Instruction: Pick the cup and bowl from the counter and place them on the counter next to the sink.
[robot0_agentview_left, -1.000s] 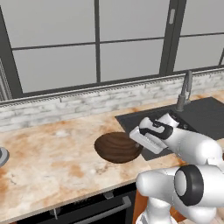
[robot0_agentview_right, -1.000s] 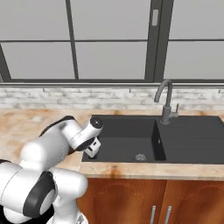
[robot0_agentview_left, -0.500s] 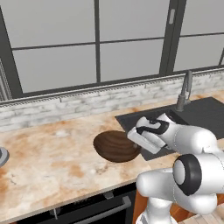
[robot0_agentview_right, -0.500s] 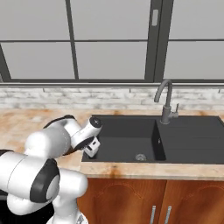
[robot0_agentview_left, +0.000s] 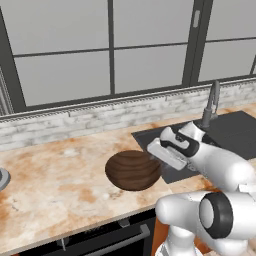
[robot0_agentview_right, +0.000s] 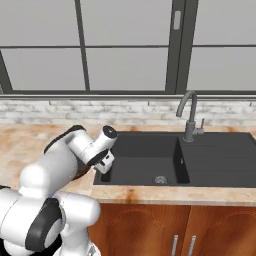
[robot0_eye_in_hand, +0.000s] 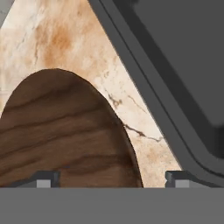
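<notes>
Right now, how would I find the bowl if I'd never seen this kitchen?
Find the dark sink under the big windows. On the speckled beige counter just left of its rim sits the bowl: wide, shallow, round, dark brown striped wood, the one dark thing on that pale stone.

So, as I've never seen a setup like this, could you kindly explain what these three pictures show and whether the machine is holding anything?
It is a white robot arm on a driving base in a rendered kitchen. Two pictures come from cameras on the base, behind the arm to its left and right. The third looks along the hand itself, so it is tilted. On the beige counter sits a wide wooden bowl, just beside the dark sink with its curved tap. In the hand's own picture the two finger tips stand wide apart, one over the bowl's rim and one over the sink's edge, so the hand looks open and holds nothing.
</notes>
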